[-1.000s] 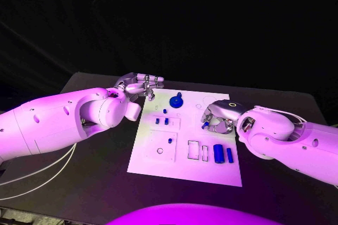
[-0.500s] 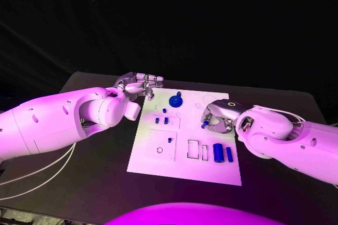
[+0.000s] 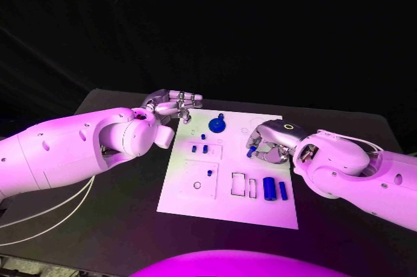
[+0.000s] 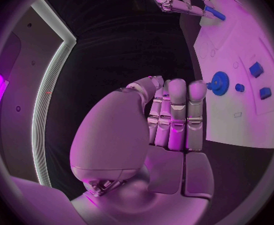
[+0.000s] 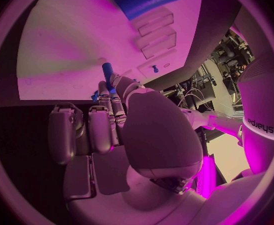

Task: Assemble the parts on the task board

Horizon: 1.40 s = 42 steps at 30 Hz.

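Observation:
The white task board (image 3: 193, 199) lies in the middle of the table. My right hand (image 3: 271, 146) hovers over its right part and pinches a small blue peg (image 3: 251, 150) between thumb and fingers; the peg (image 5: 107, 73) sticks out past the fingertips towards the board (image 5: 68, 40). My left hand (image 3: 174, 102) sits at the board's far left corner with its fingers curled together and nothing in them (image 4: 174, 115). A round blue part (image 3: 217, 124) stands near the far edge. Four small blue pieces (image 3: 200, 149) stand in the left part, and two blue cylinders (image 3: 275, 189) lie at the near right.
The black table (image 3: 104, 229) reaches well beyond the board on every side. White cables (image 3: 43, 220) hang under my left arm at the table's left edge. Several empty outlined slots (image 3: 238, 184) mark the board's near half.
My right hand has barely moved, with the blue peg between its fingers. The left hand has stayed in place.

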{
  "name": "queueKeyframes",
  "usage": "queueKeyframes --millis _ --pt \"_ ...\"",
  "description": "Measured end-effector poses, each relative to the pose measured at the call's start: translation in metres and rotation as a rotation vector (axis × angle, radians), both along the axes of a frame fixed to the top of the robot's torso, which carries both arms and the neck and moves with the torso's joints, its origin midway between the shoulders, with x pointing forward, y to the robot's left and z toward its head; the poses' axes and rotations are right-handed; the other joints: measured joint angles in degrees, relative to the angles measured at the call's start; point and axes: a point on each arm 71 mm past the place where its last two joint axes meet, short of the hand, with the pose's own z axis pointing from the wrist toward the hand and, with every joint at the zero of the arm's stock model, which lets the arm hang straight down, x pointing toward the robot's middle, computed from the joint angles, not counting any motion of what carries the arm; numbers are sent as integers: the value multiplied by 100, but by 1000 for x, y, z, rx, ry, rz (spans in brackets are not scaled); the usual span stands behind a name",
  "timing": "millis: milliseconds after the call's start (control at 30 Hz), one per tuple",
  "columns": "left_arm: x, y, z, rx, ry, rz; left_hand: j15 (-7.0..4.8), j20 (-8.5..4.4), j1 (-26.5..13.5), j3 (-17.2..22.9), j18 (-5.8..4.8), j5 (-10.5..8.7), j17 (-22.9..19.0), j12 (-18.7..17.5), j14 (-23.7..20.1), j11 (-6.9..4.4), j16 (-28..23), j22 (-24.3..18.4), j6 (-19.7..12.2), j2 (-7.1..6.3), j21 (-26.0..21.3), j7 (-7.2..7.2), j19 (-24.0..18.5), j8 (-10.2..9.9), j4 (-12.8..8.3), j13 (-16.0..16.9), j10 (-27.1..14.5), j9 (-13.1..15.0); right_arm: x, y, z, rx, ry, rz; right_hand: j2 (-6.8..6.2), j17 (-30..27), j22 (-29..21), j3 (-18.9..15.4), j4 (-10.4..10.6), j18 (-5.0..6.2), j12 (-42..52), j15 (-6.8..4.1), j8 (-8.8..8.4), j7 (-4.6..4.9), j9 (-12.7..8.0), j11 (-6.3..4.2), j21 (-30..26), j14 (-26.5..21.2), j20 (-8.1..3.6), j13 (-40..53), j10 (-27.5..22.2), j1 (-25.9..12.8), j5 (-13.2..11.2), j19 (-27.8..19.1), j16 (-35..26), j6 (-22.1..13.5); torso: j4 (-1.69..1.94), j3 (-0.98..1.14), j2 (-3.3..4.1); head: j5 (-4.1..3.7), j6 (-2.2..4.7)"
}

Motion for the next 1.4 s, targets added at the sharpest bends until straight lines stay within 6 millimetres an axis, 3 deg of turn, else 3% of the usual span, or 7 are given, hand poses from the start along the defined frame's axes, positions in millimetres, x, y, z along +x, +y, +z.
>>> queueKeyframes --millis 233,433,633,833,1400 --pt "1 -2 -1 0 1 -1 0 0 0 0 1 0 0 0 0 0 0 0 0 0 0 0 0 0 0 -1 0 0 -18 13 28 63 -35 52 0 0 0 15 -16 0 0 0 -1 2 0 0 -1 0 0 0 0 0 29 0 0 2 4 -1 -15 6 12" --pt "2 -3 -2 0 2 -2 0 0 0 0 0 0 0 0 0 0 0 0 0 0 0 0 0 0 0 -1 0 0 -35 44 33 115 -23 127 0 -1 -1 57 -22 0 -2 0 -17 21 1 0 -2 0 0 1 0 0 38 0 0 20 6 -2 -24 40 2" --pt "3 -5 -2 -1 3 -4 0 0 22 -16 0 0 -5 22 0 0 0 1 0 22 0 0 0 0 -16 5 0 -5 -51 73 21 160 19 190 -2 -9 -1 90 -52 0 -32 0 -22 22 4 0 -2 0 0 2 0 -2 65 0 0 19 23 -5 -24 90 -19" --pt "3 -5 -3 -2 4 -2 0 0 22 -16 0 0 -12 22 0 0 -22 1 0 22 0 0 0 0 -16 5 0 -5 -60 92 5 182 60 224 -25 -15 -2 134 -54 0 -46 0 -23 22 3 0 -5 0 0 37 0 -25 83 0 0 19 24 -9 -20 194 -57" --pt "3 -5 -3 -4 6 -3 19 0 22 -16 0 0 -17 22 -19 0 -22 1 0 22 -27 0 0 0 -16 5 0 -4 -63 115 -35 165 133 232 -33 -20 -3 143 -63 0 -69 1 -55 22 2 0 -6 0 0 36 0 -33 105 -1 -1 17 24 -2 -18 288 -127"
